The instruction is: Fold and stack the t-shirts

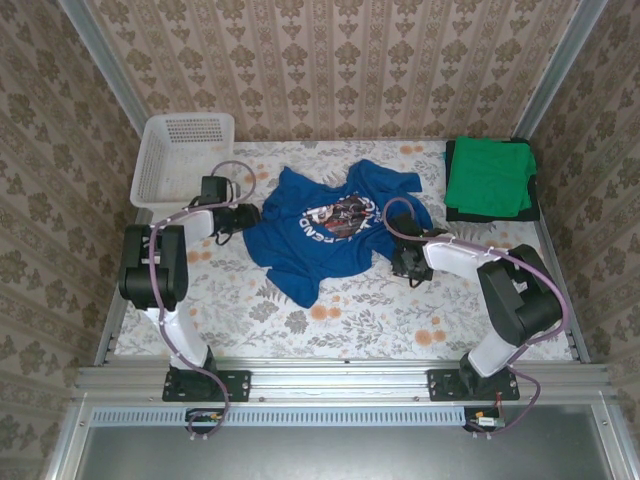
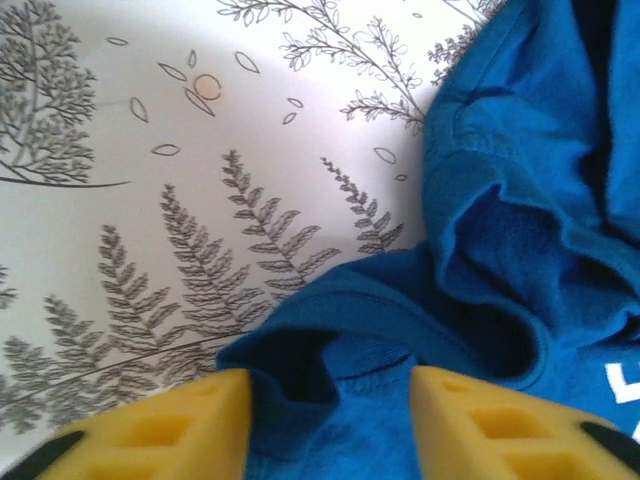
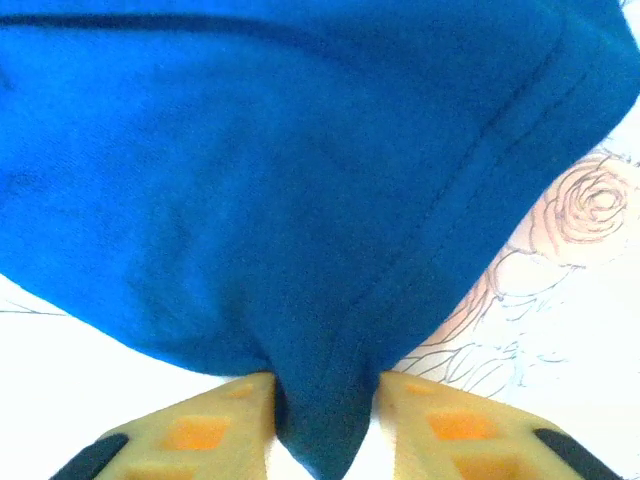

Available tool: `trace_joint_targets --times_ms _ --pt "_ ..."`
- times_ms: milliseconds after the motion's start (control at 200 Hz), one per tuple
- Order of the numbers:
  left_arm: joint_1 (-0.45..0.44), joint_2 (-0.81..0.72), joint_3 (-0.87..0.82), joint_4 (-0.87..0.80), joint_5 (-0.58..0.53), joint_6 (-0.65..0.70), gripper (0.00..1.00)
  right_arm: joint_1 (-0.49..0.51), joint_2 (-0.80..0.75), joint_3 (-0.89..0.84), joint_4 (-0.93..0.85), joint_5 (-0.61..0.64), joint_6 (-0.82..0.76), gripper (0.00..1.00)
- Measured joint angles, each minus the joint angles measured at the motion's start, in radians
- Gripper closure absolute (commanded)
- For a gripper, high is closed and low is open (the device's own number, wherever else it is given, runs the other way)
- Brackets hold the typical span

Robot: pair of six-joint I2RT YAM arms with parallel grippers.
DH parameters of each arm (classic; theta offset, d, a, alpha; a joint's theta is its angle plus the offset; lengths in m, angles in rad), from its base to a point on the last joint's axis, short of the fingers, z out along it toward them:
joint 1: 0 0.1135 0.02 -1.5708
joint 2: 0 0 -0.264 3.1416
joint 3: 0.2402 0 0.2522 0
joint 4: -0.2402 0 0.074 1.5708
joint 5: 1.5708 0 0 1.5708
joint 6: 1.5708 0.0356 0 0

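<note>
Blue t-shirt on the table; cloth folds in left pincer and right pincer, both still closing

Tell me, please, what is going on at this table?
Two robot arms are working on a crumpled blue t-shirt in the middle of the table. The left hand has the shirt's left edge between its fingers; the right hand is closing on its right edge. A folded green t-shirt lies on a dark t-shirt in the far right corner.

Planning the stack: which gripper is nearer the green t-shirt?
Right. The right gripper is at the blue t-shirt's right edge, toward the green t-shirt; the left gripper is at its left edge.
</note>
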Motion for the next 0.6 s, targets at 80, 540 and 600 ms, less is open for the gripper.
trace_joint_targets --times_ms 80,540,600 --pt "-0.004 0.0 -0.005 -0.002 0.01 0.004 0.78 -0.005 0.0 0.004 -0.014 0.008 -0.004 0.86" --pt "-0.004 -0.216 -0.162 -0.05 0.032 -0.003 1.0 -0.104 -0.309 -0.03 -0.025 0.019 -0.06 1.0" --pt "-0.006 -0.265 -0.188 -0.061 0.028 -0.006 1.0 -0.115 -0.338 -0.04 -0.039 0.019 -0.068 1.0"
